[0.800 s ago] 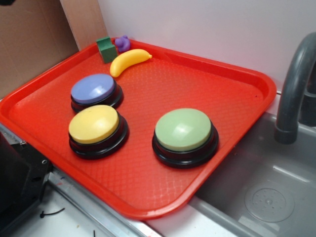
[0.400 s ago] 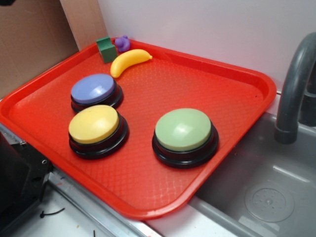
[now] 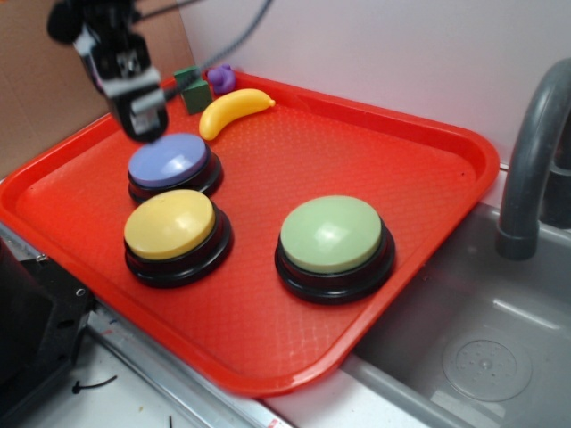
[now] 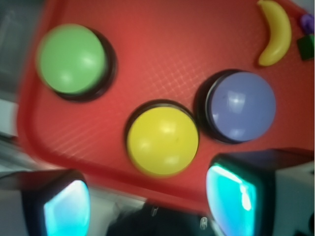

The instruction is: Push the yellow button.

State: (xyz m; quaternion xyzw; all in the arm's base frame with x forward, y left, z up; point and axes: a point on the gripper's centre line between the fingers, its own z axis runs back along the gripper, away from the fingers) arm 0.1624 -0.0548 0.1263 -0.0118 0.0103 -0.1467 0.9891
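Note:
The yellow button (image 3: 169,225) is a large domed disc on a black base, at the front left of the red tray (image 3: 428,169). In the wrist view the yellow button (image 4: 162,140) lies just ahead of my gripper (image 4: 147,201), between its two spread fingers. From the exterior view my gripper (image 3: 141,120) hangs in the air over the tray's back left, above the far edge of the blue-purple button (image 3: 169,160). It is open with nothing between its cyan pads (image 4: 231,196). The image is blurred by motion.
A green button (image 3: 332,234) sits right of the yellow one. A toy banana (image 3: 234,111), a green block (image 3: 191,89) and a purple toy (image 3: 221,78) lie at the tray's back corner. A grey sink (image 3: 482,357) and faucet (image 3: 531,169) stand to the right.
My gripper has come into the exterior view from the upper left and now hangs above the blue-purple button. The buttons and toys have not moved.

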